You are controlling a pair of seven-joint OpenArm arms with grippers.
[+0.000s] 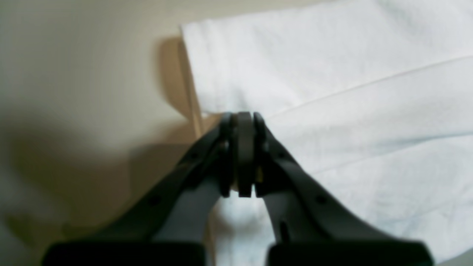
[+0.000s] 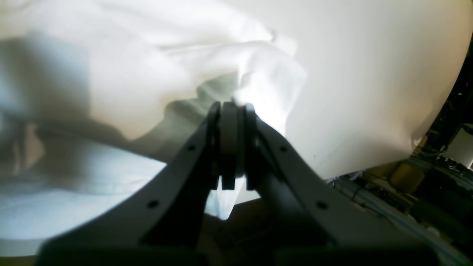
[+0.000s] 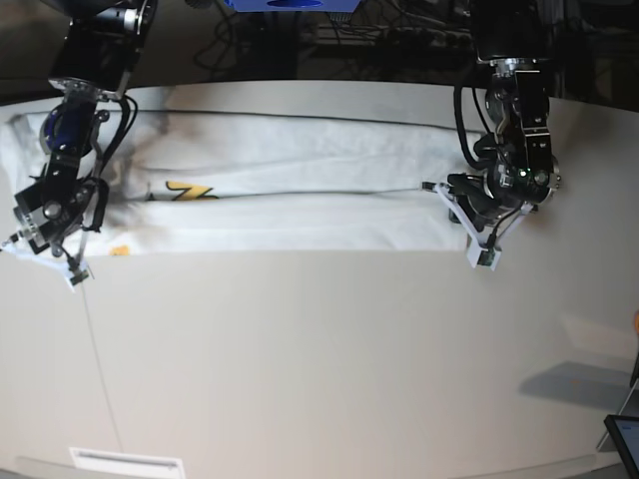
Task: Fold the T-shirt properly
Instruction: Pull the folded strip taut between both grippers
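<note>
T-shirt [image 3: 290, 200] lies stretched out as a long white band across the far part of the counter [image 3: 319, 369], folded lengthwise so that one layer overlaps another along a straight edge. A bit of yellow print shows near the middle-left of the band in the base view, and a small orange patch sits close to its lower left edge. The left end effector [image 1: 244, 122] has its jaws pressed together at the shirt's edge, where a fold line runs away from the fingertips; the left wrist view shows the cloth meeting the closed tips, so it is clenched on the fabric there. In the base view this arm stands at the right end of the band. The right end effector [image 2: 231, 111] is likewise clenched, with white cloth bunched up against and hanging below its tips in the right wrist view. It holds the other end of the shirt, at the counter's left edge in the base view [image 3: 45, 235]. Dark cables and gear lie beyond the counter's rim
</note>
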